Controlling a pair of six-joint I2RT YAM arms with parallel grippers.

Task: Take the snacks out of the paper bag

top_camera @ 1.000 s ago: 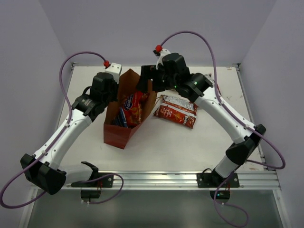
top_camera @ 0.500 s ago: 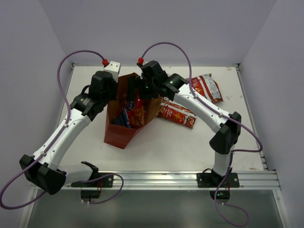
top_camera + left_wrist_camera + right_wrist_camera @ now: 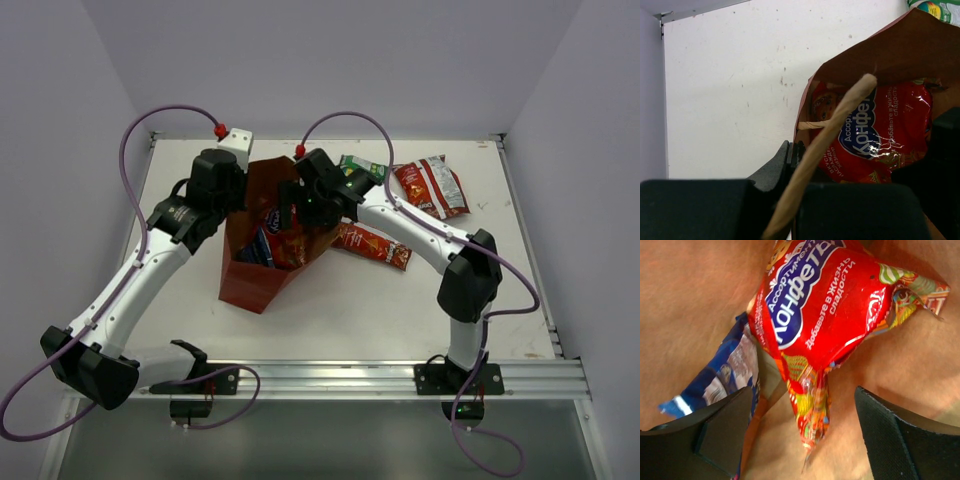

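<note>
The reddish-brown paper bag (image 3: 250, 282) stands left of centre, mouth up. My left gripper (image 3: 236, 203) is shut on its left rim; the wall sits pinched between the fingers (image 3: 785, 156), with a twisted handle (image 3: 832, 142) crossing in front. My right gripper (image 3: 290, 212) is inside the bag's mouth, open. Its fingers (image 3: 715, 432) straddle the crimped end of the red candy bag (image 3: 815, 305) without touching it. A blue packet (image 3: 722, 372) lies beside the candy bag in the bag. Two red chip bags (image 3: 372, 244) (image 3: 430, 186) and a green-white packet (image 3: 362, 166) lie on the table.
The bag's tan inner walls (image 3: 690, 300) close in around my right gripper. The three loose packets lie right of the bag and behind it. The white table (image 3: 340, 310) ends in side rails and a metal rail at the front.
My right gripper has come from above the bag's far edge down into its mouth, and its fingers have narrowed slightly. The left gripper still holds the rim.
</note>
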